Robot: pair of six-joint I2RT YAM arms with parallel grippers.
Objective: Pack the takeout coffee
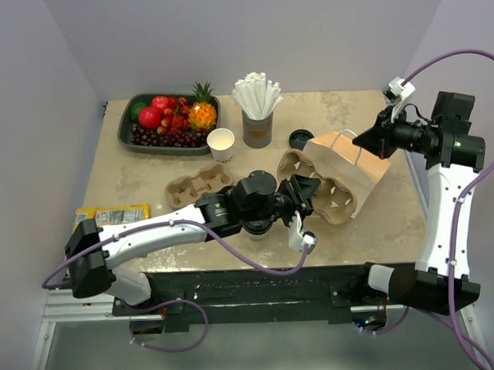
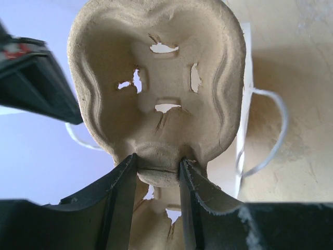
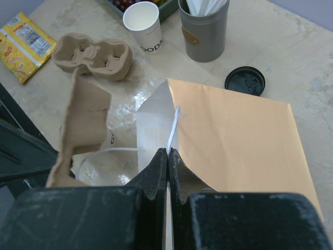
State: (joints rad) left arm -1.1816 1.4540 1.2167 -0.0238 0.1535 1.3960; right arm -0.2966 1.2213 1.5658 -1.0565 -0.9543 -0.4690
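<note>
While the right claw pinches the bag handle, the left claw, clamping the carrier, should enter squarely.

Pictured along the back of a mottled beige table: a green fruit tray at left, an open white paper cup just beside it, a grey cup of straws and a loose black lid. Found nearer the front: stacked pulp carriers, a yellow snack packet at the left edge, a brown paper bag on its side and a half-hidden black-lidded cup.
</note>
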